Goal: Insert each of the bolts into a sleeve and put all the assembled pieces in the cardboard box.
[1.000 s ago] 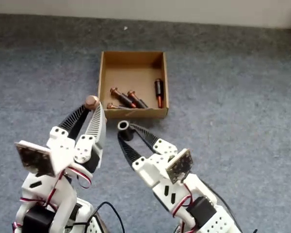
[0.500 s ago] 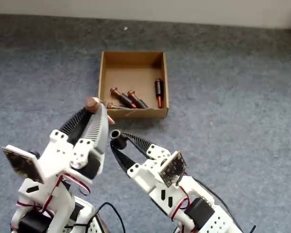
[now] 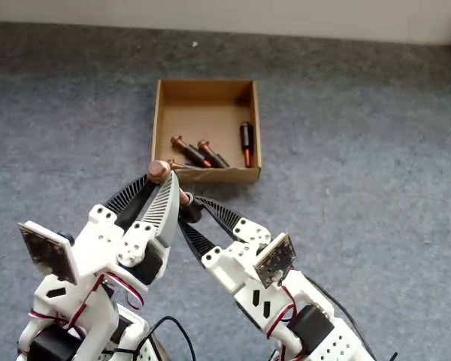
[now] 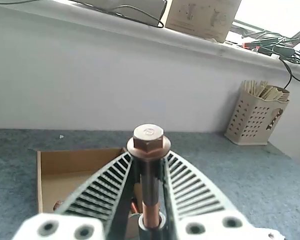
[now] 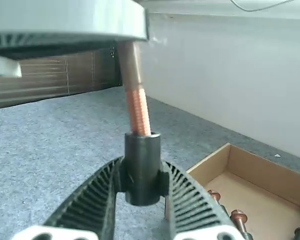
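Copper hex-head bolt (image 4: 148,145), threaded tip at the mouth of the black sleeve (image 5: 142,167); assembled pieces (image 3: 199,154) lying in the open cardboard box (image 3: 203,105).

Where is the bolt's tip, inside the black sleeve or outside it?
Inside, barely. The bolt dips its threaded end into the sleeve; most of the thread shows above the rim.

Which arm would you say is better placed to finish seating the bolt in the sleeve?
Probably left: the left claw grips the copper-coloured hex-head bolt, whose threaded tip sits in the mouth of the black cylindrical sleeve held by the right claw.
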`<act>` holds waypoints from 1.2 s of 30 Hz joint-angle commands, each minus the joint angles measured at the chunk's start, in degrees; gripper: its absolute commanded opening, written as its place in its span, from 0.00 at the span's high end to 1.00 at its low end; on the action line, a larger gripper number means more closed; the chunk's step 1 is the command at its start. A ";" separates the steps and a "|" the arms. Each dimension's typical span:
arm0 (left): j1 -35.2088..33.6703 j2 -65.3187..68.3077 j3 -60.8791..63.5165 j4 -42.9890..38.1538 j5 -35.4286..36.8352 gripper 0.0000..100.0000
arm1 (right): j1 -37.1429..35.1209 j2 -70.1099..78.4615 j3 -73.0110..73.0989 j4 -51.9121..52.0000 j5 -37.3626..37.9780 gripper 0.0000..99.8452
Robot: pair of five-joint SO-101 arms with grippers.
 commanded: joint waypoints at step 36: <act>1.36 -0.40 7.34 8.62 -16.79 0.76 | 12.26 -1.45 7.96 -2.24 0.18 1.00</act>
